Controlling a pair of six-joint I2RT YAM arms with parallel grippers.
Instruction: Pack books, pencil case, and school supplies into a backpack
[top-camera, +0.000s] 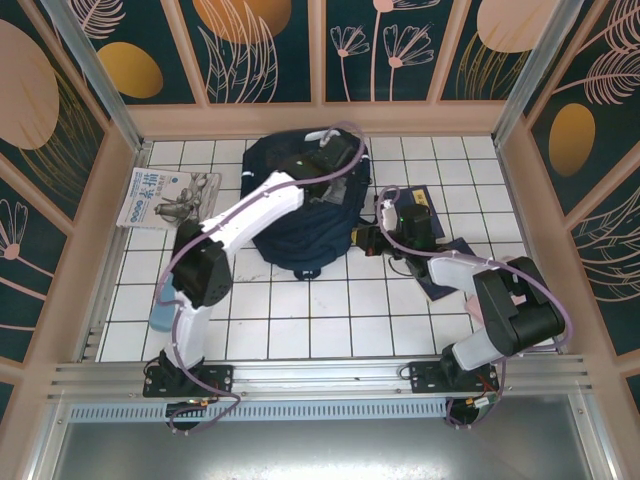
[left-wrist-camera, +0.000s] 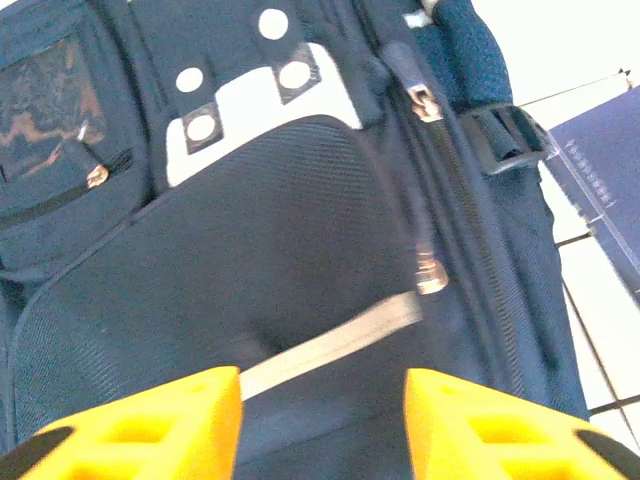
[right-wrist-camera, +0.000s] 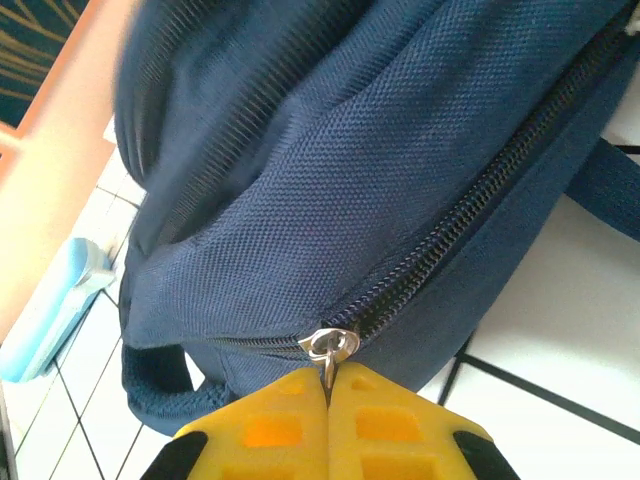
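Right fingers (right-wrist-camera: 265, 432) tight on backpack (right-wrist-camera: 330, 180) zipper pull (right-wrist-camera: 331, 352); white-tiled table (right-wrist-camera: 560, 300), floral walls (top-camera: 260, 50).

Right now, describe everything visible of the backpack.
The backpack is dark navy woven fabric and lies on the white tiled table near the back wall. Its front has a pale reflective stripe, a white patch with round snaps and a small zipped pocket. The right hand is shut on a metal zipper pull of the side zip. The left hand hovers open over the front panel. A strap loop rests on the tiles.
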